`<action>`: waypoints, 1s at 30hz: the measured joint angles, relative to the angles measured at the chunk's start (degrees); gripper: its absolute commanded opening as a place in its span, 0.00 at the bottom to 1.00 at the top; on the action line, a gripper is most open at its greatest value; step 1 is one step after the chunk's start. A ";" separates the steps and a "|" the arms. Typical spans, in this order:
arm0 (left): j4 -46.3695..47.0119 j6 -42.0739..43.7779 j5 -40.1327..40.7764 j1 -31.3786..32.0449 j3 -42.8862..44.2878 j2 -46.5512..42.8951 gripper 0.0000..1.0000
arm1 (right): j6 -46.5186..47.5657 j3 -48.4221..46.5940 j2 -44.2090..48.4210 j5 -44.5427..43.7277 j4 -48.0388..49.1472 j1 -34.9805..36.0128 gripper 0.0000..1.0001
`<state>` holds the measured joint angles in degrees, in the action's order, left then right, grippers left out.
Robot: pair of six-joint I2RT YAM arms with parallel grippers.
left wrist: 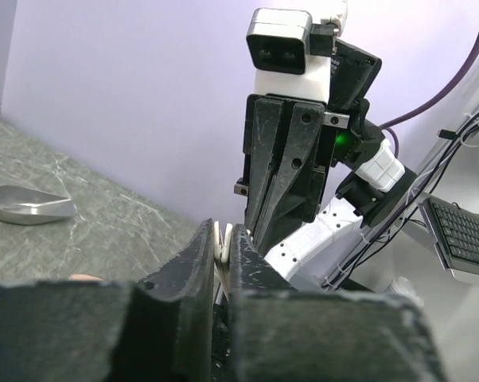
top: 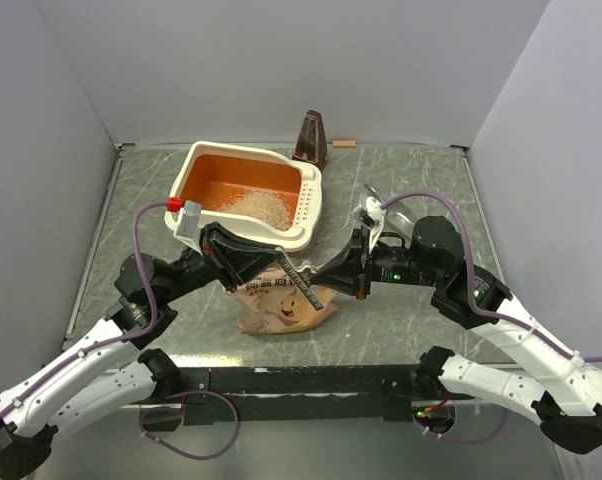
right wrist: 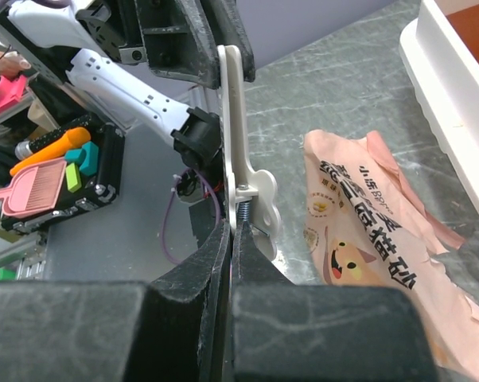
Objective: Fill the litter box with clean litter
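The litter box (top: 299, 240) is a cream tray with an orange inside, at the back middle of the table. A heap of pale clean litter (top: 259, 207) lies in it. The crinkled tan printed bag (top: 281, 308) lies flat in front of the box, and also shows in the right wrist view (right wrist: 367, 215). My left gripper (top: 278, 262) and right gripper (top: 307, 283) meet above the bag. Each is shut on a long white bag clip (right wrist: 233, 135). In the left wrist view my left gripper (left wrist: 222, 239) pinches the clip's white tip. My right gripper (right wrist: 232, 231) grips the clip by its spring.
A dark metronome (top: 311, 138) and a small wooden block (top: 343, 143) stand at the back wall. A metal scoop (left wrist: 29, 205) lies on the grey table right of the box. The box's white rim (right wrist: 446, 87) is close to the bag.
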<state>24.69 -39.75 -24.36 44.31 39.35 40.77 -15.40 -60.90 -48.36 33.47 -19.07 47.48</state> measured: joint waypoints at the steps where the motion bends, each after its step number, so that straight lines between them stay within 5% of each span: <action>1: 0.22 -0.02 -0.09 0.00 0.00 -0.02 0.03 | 0.02 0.00 0.00 -0.02 0.13 0.02 0.11; 4: 0.66 0.07 -0.44 0.02 0.00 -0.04 0.01 | -0.11 0.00 0.00 -0.28 0.28 0.02 0.44; 8: -0.66 1.29 -0.94 0.02 0.00 -0.07 0.02 | -0.04 0.00 0.00 -1.18 0.46 0.02 0.66; 18: -5.77 2.69 -2.73 0.02 0.00 -3.61 0.08 | 4.20 -2.84 2.54 -6.64 -3.91 0.17 0.73; 30: -5.46 2.38 -6.47 0.02 0.00 -5.86 0.09 | 4.39 -2.86 -1.84 0.87 -4.00 0.24 0.73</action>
<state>19.22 -37.36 -30.83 44.34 39.35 34.92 -11.00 -63.77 -50.19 34.35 -23.07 47.72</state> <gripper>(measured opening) 0.095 0.732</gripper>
